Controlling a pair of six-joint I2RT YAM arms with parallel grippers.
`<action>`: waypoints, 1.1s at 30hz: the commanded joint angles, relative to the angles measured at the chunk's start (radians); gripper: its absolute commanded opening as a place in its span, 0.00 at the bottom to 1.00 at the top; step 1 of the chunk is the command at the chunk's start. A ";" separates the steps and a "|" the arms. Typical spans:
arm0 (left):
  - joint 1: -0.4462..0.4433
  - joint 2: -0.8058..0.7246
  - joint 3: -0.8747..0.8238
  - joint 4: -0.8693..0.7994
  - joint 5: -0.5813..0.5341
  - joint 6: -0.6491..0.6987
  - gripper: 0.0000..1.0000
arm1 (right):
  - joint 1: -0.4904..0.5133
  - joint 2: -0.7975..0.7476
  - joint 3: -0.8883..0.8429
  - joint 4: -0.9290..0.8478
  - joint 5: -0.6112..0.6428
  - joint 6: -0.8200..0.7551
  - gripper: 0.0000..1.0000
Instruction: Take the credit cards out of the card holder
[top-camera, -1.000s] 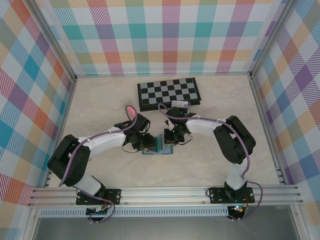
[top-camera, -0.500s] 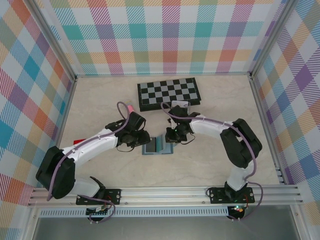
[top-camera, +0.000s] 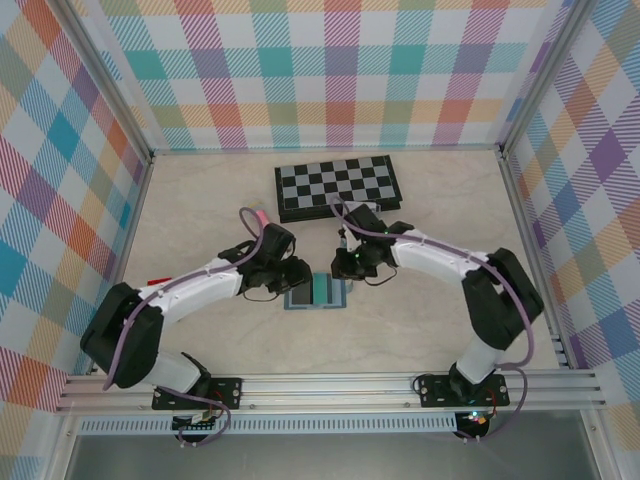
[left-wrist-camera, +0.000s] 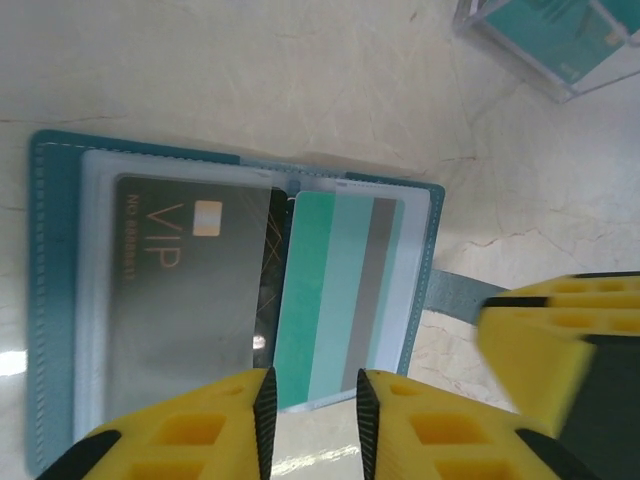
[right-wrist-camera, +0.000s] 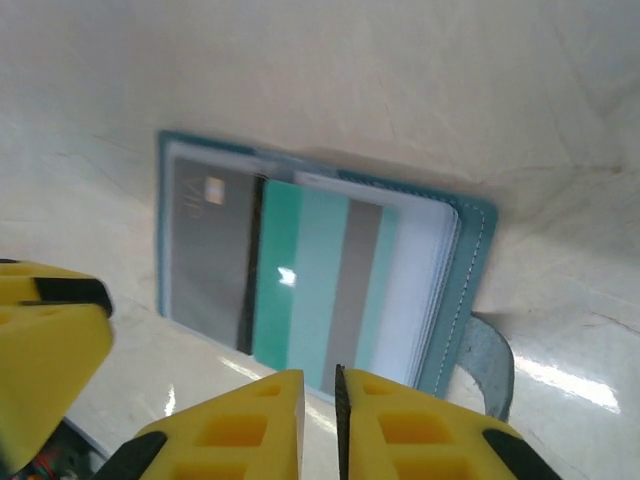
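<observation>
The card holder (left-wrist-camera: 50, 300) is lying open and flat on the table (top-camera: 420, 320), about mid-table, with the chessboard (top-camera: 338, 187) well apart at its 12 o'clock. I am hovering my left gripper (left-wrist-camera: 311, 395) at roughly the holder's 10 o'clock in the top view. Its fingers are standing slightly apart with a narrow gap and are pinching nothing. My right gripper (right-wrist-camera: 318, 385) is hanging at about 1 o'clock of the holder. Its fingers are almost pressed together, leaving only a slit with nothing in it.

Both credit cards I am seeing are sitting in their pockets. The grey VIP card (left-wrist-camera: 185, 290) is filling one page and the teal card (left-wrist-camera: 335, 290) the other, directly at 12 o'clock from my left fingertips. The snap tab (left-wrist-camera: 455, 300) is trailing off the holder's edge beside the teal card.

A clear-edged case (left-wrist-camera: 545, 35) with teal inside is lying at 1 o'clock in my left wrist view; I am unable to tell whether that is a card.

So I am judging the opening as done and the pulling-out as not yet begun for these two cards.
</observation>
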 joint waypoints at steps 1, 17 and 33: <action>-0.012 0.044 0.008 0.048 0.043 -0.010 0.27 | 0.006 0.044 0.039 -0.010 -0.036 0.004 0.14; -0.009 0.146 -0.003 0.080 0.033 0.027 0.24 | 0.007 0.138 0.038 -0.027 0.015 -0.012 0.12; 0.004 0.192 -0.002 0.156 0.127 0.008 0.24 | 0.004 0.179 0.036 -0.053 0.041 -0.020 0.12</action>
